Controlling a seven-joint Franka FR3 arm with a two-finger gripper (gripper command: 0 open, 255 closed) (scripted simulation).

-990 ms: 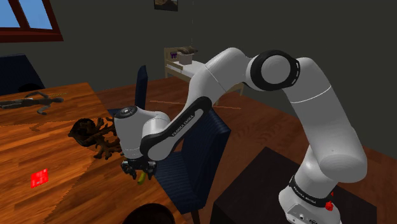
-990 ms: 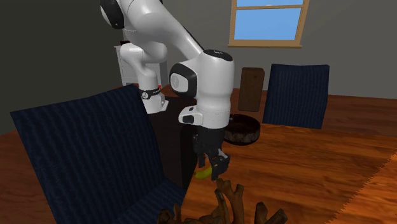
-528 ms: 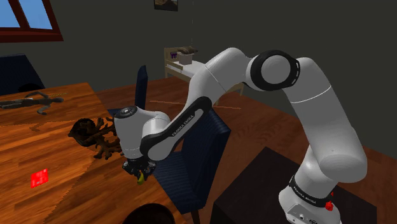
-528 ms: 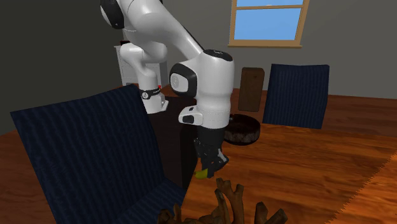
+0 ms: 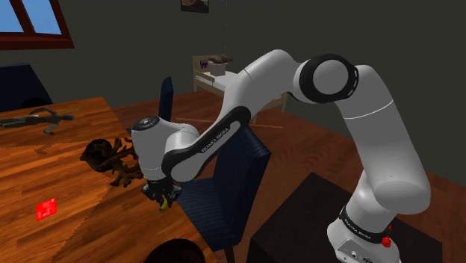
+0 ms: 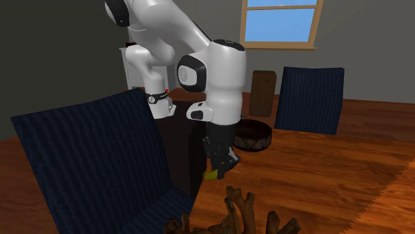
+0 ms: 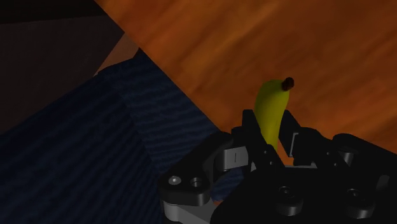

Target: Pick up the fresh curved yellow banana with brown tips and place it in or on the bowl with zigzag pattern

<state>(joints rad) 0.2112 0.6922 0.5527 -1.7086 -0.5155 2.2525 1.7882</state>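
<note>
This is a room in a home, by its looks a dining room. A wooden table [image 5: 67, 172] stands with dark blue upholstered chairs [image 6: 93, 166] drawn up to it on a wood-plank floor [image 5: 299, 149]. A window [image 6: 279, 23] in a wooden frame shows blue sky. A framed picture [image 5: 196, 4] hangs on the dark wall, and a small pale bed [image 5: 202, 78] against that wall carries a few household things.
</note>
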